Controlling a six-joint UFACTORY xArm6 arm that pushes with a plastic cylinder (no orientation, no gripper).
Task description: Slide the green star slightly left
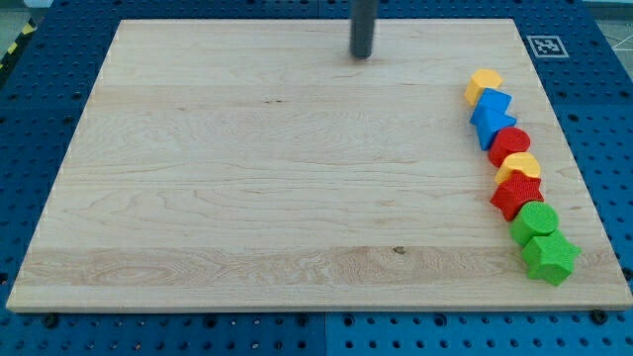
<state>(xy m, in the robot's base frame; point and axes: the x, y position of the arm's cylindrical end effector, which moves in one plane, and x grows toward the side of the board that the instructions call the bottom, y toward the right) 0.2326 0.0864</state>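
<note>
Blocks are lining the surface (pixel 247 198) edge at 3 o'clock, the green star (pixel 550 258) sitting last, touching the green cylinder (pixel 535 222). My tip (pixel 362 56) is hovering at 12 o'clock, well apart; no claw is showing.

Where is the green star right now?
The green star sits near the board's bottom right corner in the camera view, last in the column of blocks, touching the green round block above it; my tip is far off at the view's top.
</note>
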